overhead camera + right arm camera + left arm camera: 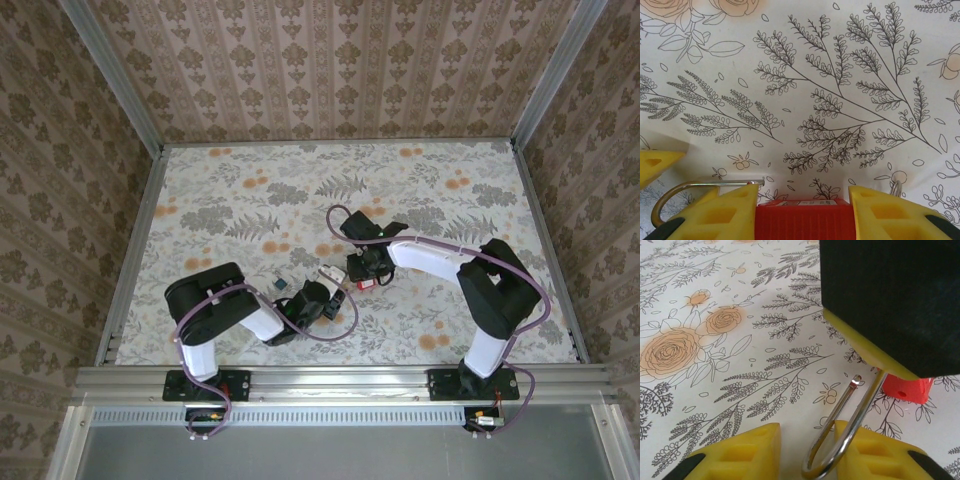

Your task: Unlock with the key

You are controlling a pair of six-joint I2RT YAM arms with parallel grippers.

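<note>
The right gripper's fingers (723,212) pinched the red padlock (805,222) by its sides; the left gripper (808,426) had its fingers spread beside it, near the bend of the shackle (860,412). The shackle's free tip stood outside the padlock, so it looked already unlocked. If the left fingers closed off-centre, one might have shoved the bend aside, twisting the padlock in its pinch. The key was in the padlock, at its right end.
</note>
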